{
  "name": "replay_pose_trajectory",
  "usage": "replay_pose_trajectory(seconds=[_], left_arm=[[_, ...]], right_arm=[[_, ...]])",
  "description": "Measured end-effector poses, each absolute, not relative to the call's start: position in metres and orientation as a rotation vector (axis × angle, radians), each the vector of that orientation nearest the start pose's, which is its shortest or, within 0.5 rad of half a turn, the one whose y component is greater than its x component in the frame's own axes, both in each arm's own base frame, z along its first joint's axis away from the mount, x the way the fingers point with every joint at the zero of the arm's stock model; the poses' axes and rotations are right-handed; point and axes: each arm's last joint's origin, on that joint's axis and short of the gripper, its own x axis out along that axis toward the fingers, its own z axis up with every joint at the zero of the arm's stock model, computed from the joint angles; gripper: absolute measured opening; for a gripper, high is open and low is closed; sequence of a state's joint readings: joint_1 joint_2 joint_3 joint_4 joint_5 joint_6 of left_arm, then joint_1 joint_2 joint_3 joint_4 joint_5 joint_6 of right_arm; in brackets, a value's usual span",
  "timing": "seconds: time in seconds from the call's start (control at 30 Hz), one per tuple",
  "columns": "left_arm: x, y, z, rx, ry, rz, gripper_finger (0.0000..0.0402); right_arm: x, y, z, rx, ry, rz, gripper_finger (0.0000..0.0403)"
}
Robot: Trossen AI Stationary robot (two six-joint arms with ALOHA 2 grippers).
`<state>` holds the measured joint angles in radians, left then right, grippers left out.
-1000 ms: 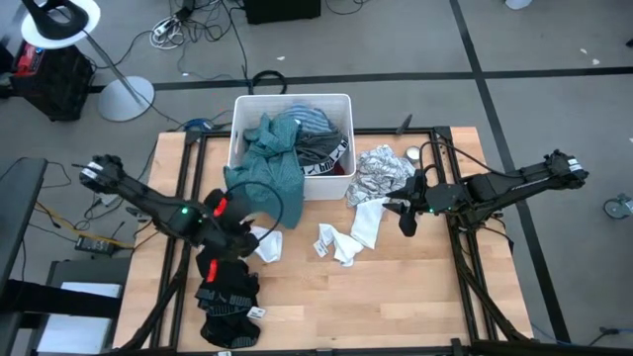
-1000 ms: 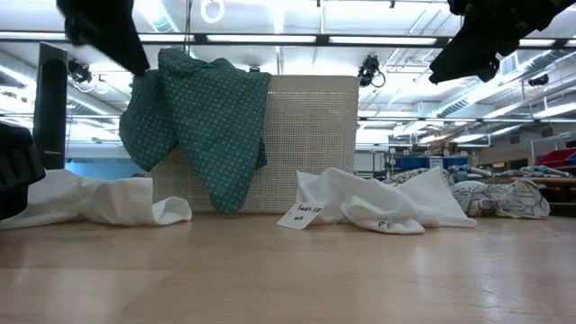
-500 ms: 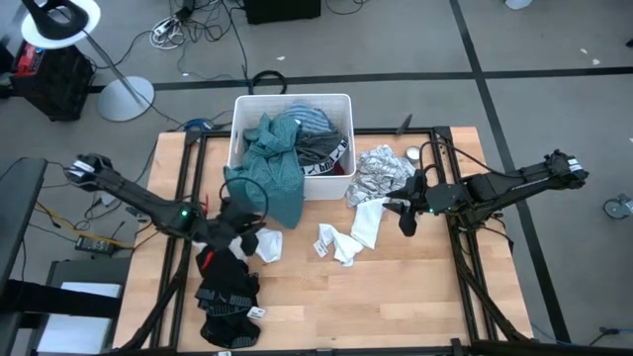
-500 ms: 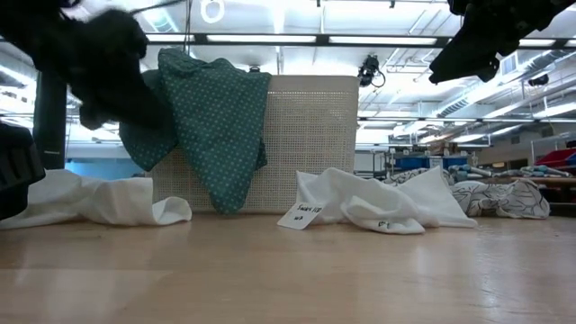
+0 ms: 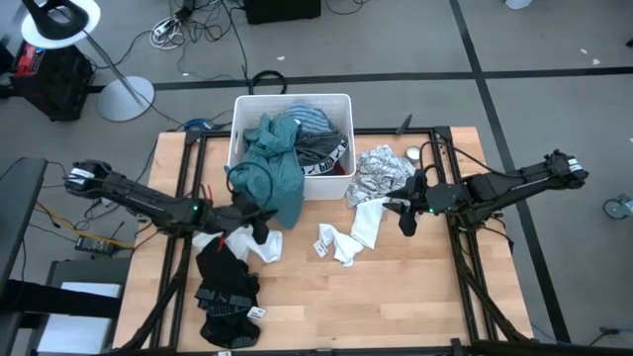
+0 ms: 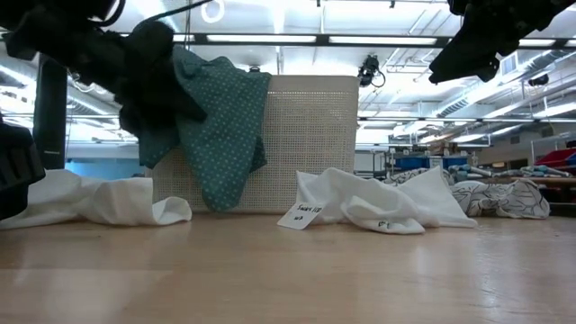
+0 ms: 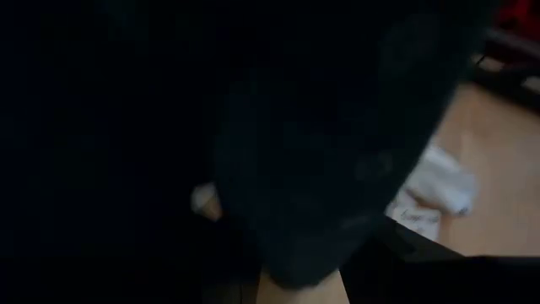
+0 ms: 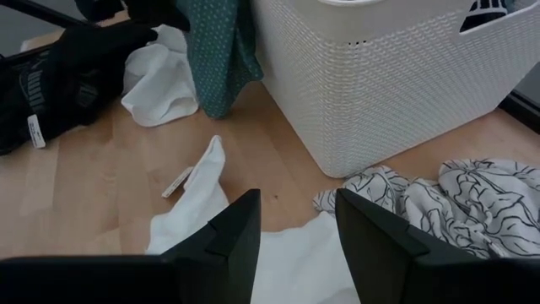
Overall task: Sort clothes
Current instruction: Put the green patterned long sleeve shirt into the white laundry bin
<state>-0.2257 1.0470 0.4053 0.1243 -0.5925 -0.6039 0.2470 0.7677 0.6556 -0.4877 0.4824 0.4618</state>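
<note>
Left gripper [image 5: 259,222] has swung toward teal garment [image 5: 280,176], fingers' state unclear. Right gripper [image 8: 291,221] idle, open. Next: grasp teal.

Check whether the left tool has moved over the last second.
Yes. In the high view, the left tool has shifted right, toward the teal garment hanging over the white tub.
</note>
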Motion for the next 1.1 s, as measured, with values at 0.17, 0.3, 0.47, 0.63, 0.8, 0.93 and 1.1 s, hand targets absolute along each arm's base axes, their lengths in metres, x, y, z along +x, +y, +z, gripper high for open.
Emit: replay_pose_trajectory(seconds=[0.17, 0.3, 0.47, 0.63, 0.8, 0.93, 1.1], left_arm=[[0.203, -0.029, 0.197, -0.369, 0.282, 0.431, 0.006], [0.211, -0.032, 0.219, -0.342, 0.198, 0.318, 0.001], [0.219, -0.032, 0.261, -0.215, 0.157, 0.291, 0.0003], [0.224, -0.018, 0.316, -0.076, 0.214, 0.347, 0.0002], [0.217, 0.004, 0.375, 0.034, 0.198, 0.441, 0.0001], [0.206, 0.023, 0.416, 0.105, 0.145, 0.527, 0.0001], [0.192, 0.046, 0.447, 0.15, 0.087, 0.652, 0.0]], right_arm=[[0.156, 0.025, 0.266, 0.233, 0.495, -0.351, 0.0155], [0.156, 0.025, 0.266, 0.233, 0.494, -0.351, 0.0155], [0.156, 0.025, 0.266, 0.233, 0.494, -0.35, 0.0155], [0.156, 0.025, 0.266, 0.232, 0.495, -0.35, 0.0155], [0.156, 0.025, 0.266, 0.232, 0.495, -0.35, 0.0155], [0.156, 0.025, 0.266, 0.232, 0.495, -0.35, 0.0155], [0.156, 0.025, 0.266, 0.232, 0.494, -0.35, 0.0155]])
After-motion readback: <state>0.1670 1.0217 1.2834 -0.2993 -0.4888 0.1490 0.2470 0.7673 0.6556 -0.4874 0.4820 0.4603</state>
